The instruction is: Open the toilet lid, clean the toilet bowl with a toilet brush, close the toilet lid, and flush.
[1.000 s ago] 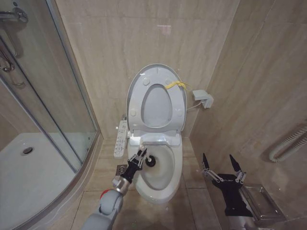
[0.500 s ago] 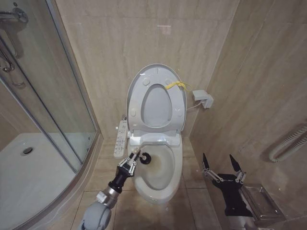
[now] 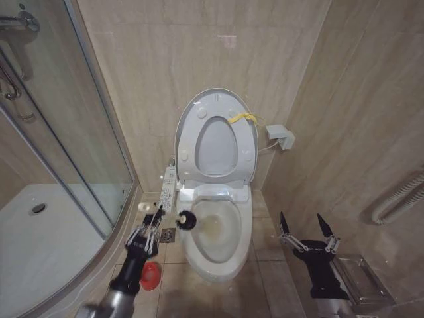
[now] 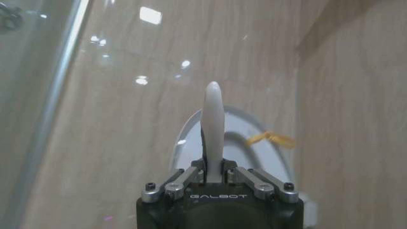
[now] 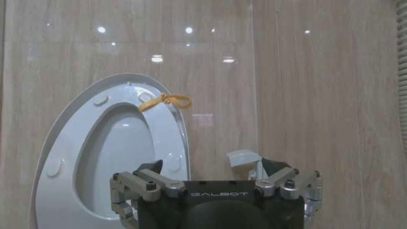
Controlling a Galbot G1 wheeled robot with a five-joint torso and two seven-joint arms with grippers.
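Note:
The toilet lid (image 3: 199, 99) stands raised against the wall, a yellow strip (image 3: 242, 118) tied at its edge, with the seat ring (image 3: 215, 116) folded up against it. Below lies the open toilet bowl (image 3: 232, 255). My left gripper (image 3: 147, 232) is shut on the toilet brush's white handle (image 4: 213, 129). The dark bristle head (image 3: 186, 220) hangs at the bowl's left rim. My right gripper (image 3: 307, 228) stands open to the right of the toilet, holding nothing. The right wrist view shows the raised toilet lid (image 5: 51, 138) beyond that right gripper (image 5: 213, 167).
A red holder cup (image 3: 151, 275) sits on the floor left of the bowl, just under my left arm. A white control panel (image 3: 167, 189) runs along the toilet's left side. The glass shower wall (image 3: 66, 165) and tray (image 3: 40, 225) close the left; a wall box (image 3: 281, 136) and hose (image 3: 397, 199) are right.
My left gripper has drawn back to the left with the brush. The bristle head has come out of the bowl to its left rim, and the red cup is uncovered. The right arm is still.

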